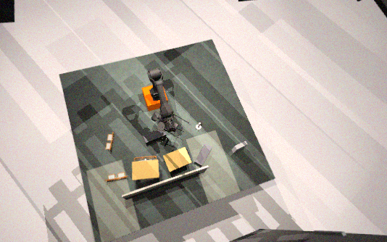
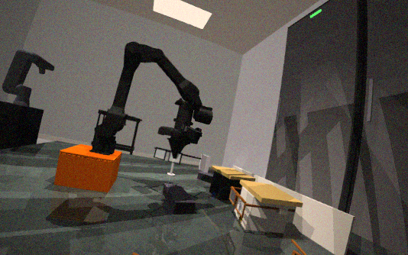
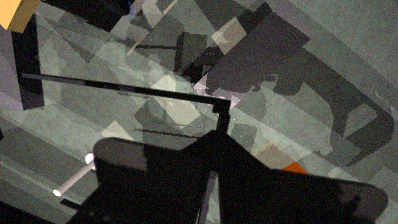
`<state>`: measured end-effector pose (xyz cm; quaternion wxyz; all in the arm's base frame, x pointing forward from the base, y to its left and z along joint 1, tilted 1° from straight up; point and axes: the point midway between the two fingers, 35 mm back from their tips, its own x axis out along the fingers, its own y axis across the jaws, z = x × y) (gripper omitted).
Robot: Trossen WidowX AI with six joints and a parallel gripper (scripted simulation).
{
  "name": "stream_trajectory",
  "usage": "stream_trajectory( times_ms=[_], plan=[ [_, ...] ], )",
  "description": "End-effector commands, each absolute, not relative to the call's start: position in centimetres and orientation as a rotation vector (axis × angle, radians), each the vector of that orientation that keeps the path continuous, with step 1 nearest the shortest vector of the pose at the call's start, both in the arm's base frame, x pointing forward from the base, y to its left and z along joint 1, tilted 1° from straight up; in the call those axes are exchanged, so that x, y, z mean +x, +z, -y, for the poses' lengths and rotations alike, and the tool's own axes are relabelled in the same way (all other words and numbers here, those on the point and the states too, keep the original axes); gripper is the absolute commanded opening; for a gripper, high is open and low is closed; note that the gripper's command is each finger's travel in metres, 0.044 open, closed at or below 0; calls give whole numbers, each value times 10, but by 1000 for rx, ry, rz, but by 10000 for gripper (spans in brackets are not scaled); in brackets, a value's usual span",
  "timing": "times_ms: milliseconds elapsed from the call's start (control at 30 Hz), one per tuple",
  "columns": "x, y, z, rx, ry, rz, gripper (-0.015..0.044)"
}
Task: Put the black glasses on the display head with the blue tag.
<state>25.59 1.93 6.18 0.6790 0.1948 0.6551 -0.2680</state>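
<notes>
My gripper [image 2: 174,156] [image 3: 217,136] is shut on the black glasses [image 3: 125,90]. It holds them in the air, clear of both heads. One long temple stretches left across the wrist view. The head with the black body and tan top [image 1: 177,159] [image 2: 220,185] stands beyond the gripper; small blue specks beside its dark body [image 3: 92,9] in the wrist view look like the tag. It wears no glasses that I can see. The other head [image 1: 145,170] [image 2: 270,193], with a white body, wears orange-brown glasses [image 1: 145,157]. The exact grip point is dark.
A thin white stand [image 1: 198,126] [image 2: 171,174] is near the gripper. A dark grey block [image 2: 180,200] [image 3: 260,50] lies below it. Another grey block [image 1: 203,155] is beside the black head. A low white wall [image 1: 165,182] runs behind the heads. Orange-framed glasses [image 1: 109,141] lie left.
</notes>
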Motion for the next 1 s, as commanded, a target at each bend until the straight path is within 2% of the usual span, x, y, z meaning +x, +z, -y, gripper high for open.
stream_trajectory(
  times_ms=[0, 333, 967],
  plan=[
    [261, 60, -8, 638, -748, -1419, 0],
    [268, 58, 19, 1038, -1047, -1276, 0],
    [267, 35, 19, 1068, -1020, -1250, 0]
  ],
)
